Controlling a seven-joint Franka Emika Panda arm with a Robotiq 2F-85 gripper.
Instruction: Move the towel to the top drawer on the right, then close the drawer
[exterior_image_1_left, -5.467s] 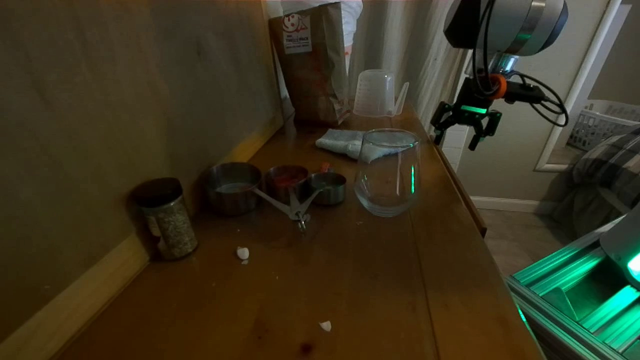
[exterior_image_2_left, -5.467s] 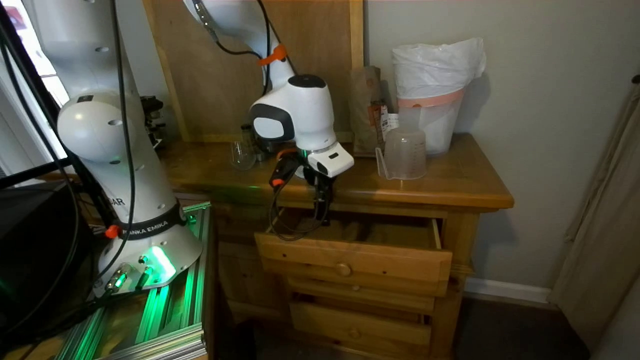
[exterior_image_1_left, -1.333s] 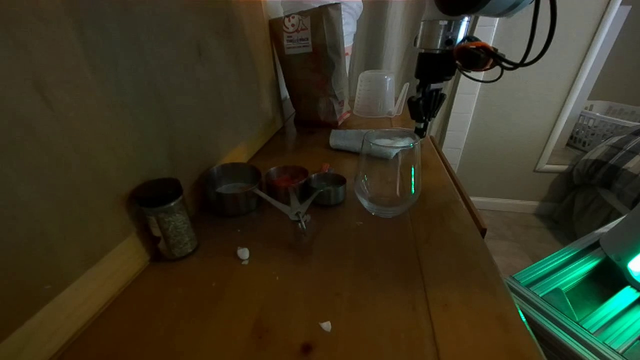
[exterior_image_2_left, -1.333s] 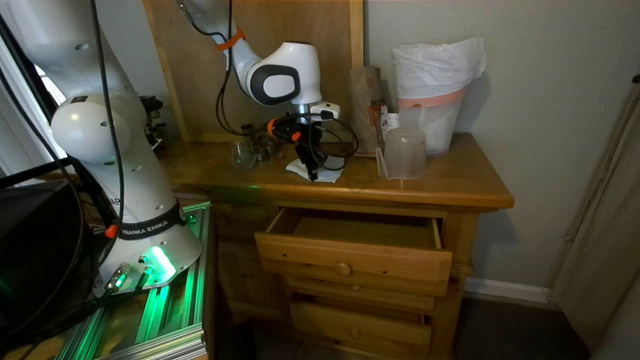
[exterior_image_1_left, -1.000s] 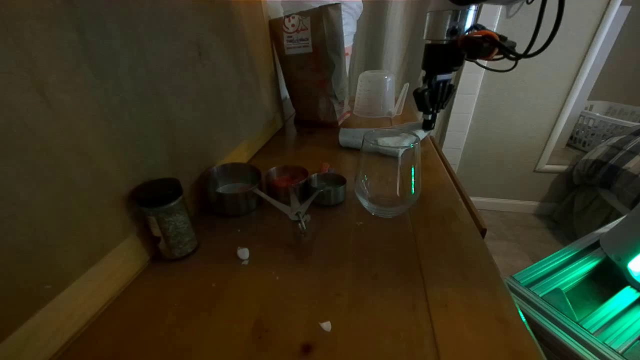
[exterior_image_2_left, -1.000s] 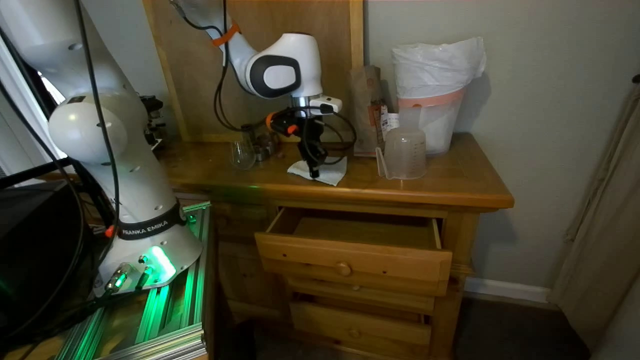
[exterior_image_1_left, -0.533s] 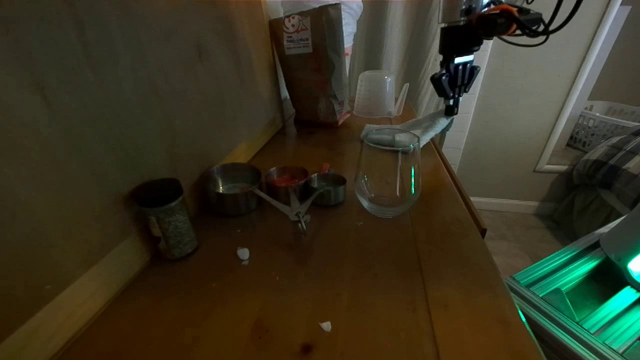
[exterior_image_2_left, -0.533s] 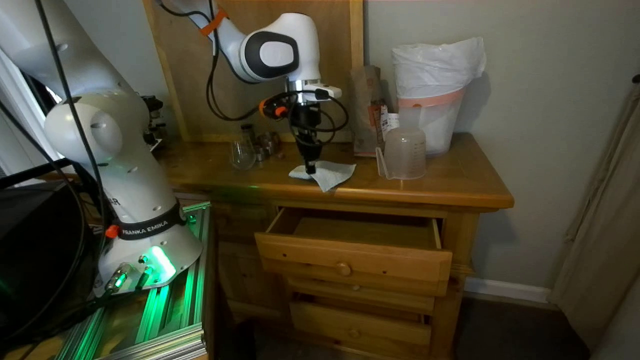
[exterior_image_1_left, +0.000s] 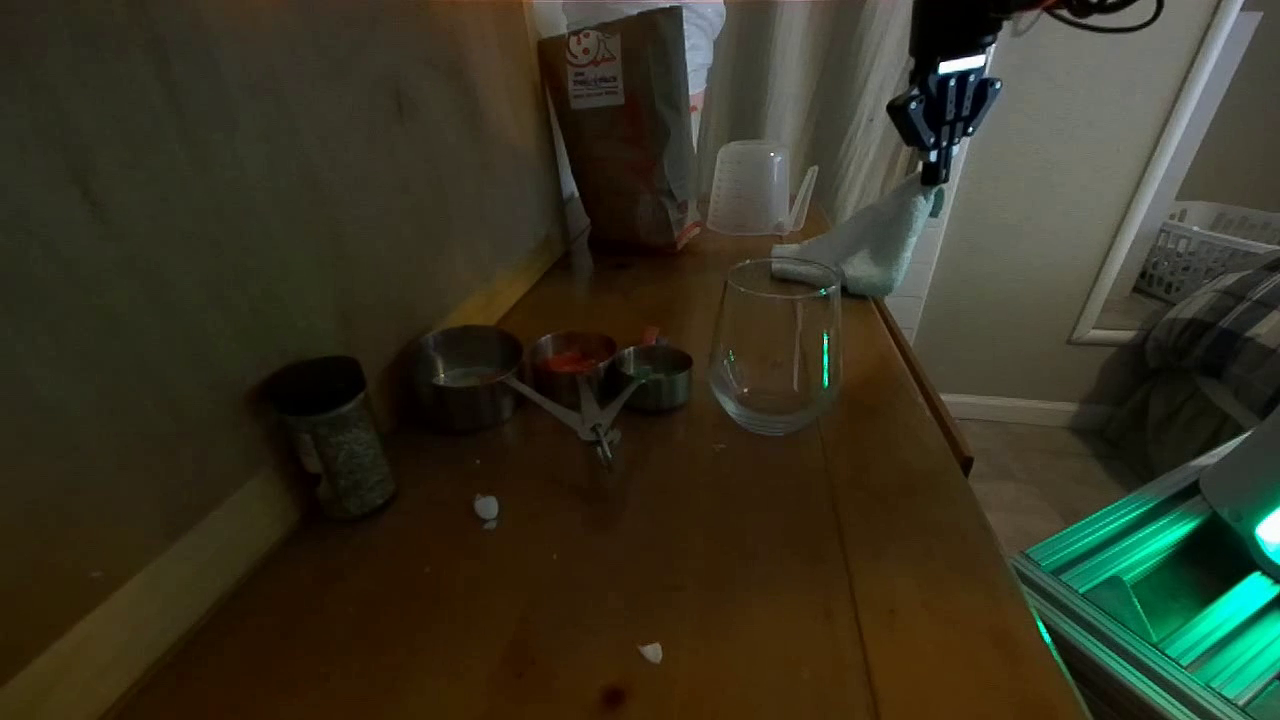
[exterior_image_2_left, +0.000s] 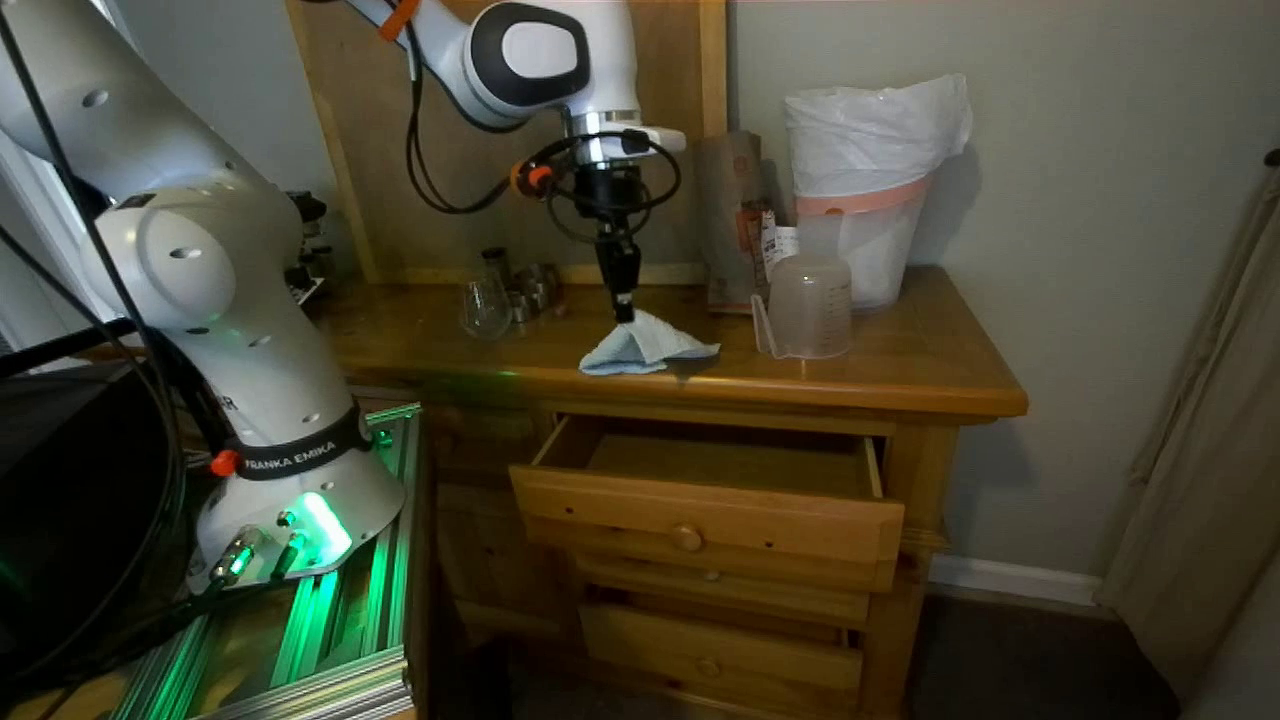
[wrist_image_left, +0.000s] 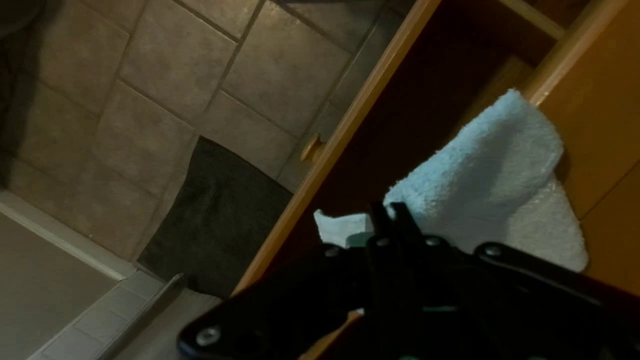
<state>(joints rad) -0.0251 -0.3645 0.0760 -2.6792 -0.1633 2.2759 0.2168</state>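
1. Gripper (exterior_image_2_left: 624, 308): fingers together, pinching a fold of the towel (exterior_image_2_left: 645, 345) at the tips.
2. Towel position: tented up at the dresser top (exterior_image_2_left: 905, 350), by the front edge, above the pulled-out top drawer (exterior_image_2_left: 690, 515). Can't tell how much of its lower edge rests on wood.
3. Wrist view: dark finger links cover part of the cloth; towel overlaps both wood top and drawer opening, hiding some of the inside. Rest of the inside mostly dark.
4. In an exterior view the towel's low end sits behind the rim of the glass (exterior_image_1_left: 775, 400), seen through it.
5. Arm (exterior_image_2_left: 185, 265): cropped at top in both exterior views.
6. Bin (exterior_image_2_left: 880, 255), white liner (exterior_image_2_left: 870, 130): mostly hidden behind the paper bag (exterior_image_1_left: 650, 130) in an exterior view.
7. Towel: pale blue-white, fuzzy, terry-like, folded, soft drooping flaps.
8. Top drawer: knotty wood front, round knob (exterior_image_2_left: 687, 538).
9. Measuring cups (exterior_image_1_left: 470, 400): three, round, metal, handles meeting at a ring. Red in the middle one, contents or reflection unclear.
10. Jar (exterior_image_1_left: 345, 460): cylinder, dark lid, flecked contents; label too dim to read.
11. Jug (exterior_image_1_left: 750, 190): translucent plastic, narrower at top, faint markings.
12. White bits (exterior_image_1_left: 485, 506): too small to identify.
13. Floor (wrist_image_left: 165, 65): square tiles; dark mat (wrist_image_left: 220, 215) partly covered by the drawer front.
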